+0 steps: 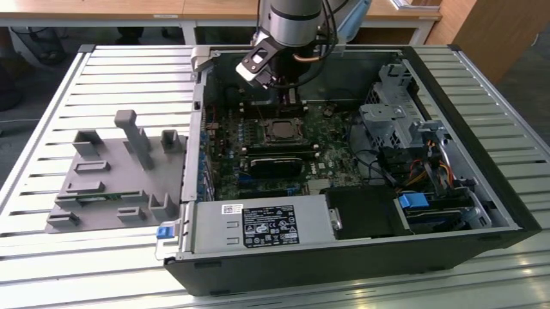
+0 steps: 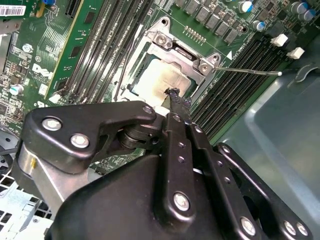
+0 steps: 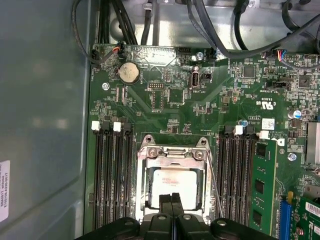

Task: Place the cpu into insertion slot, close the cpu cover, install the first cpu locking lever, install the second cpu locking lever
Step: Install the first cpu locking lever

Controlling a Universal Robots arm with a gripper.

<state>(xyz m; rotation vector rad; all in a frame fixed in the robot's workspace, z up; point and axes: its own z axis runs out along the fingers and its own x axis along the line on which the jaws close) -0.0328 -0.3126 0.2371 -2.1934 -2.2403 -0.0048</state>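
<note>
an open black computer case (image 1: 481, 212) lies on a pale slatted surface (image 1: 129, 71). a grey plastic holder (image 1: 103, 187) sits beside it. inside are a silver box (image 1: 257, 225), a green board (image 3: 170, 110), a round battery (image 3: 128, 73) and black cables (image 3: 225, 30).

Bright, even light; glare on slatted table (image 1: 77, 257) near edge; computer case (image 1: 344, 267) interior darker, soft shadows.

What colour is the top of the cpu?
Pale silvery grey cpu, clearest in the first wrist view.
</note>
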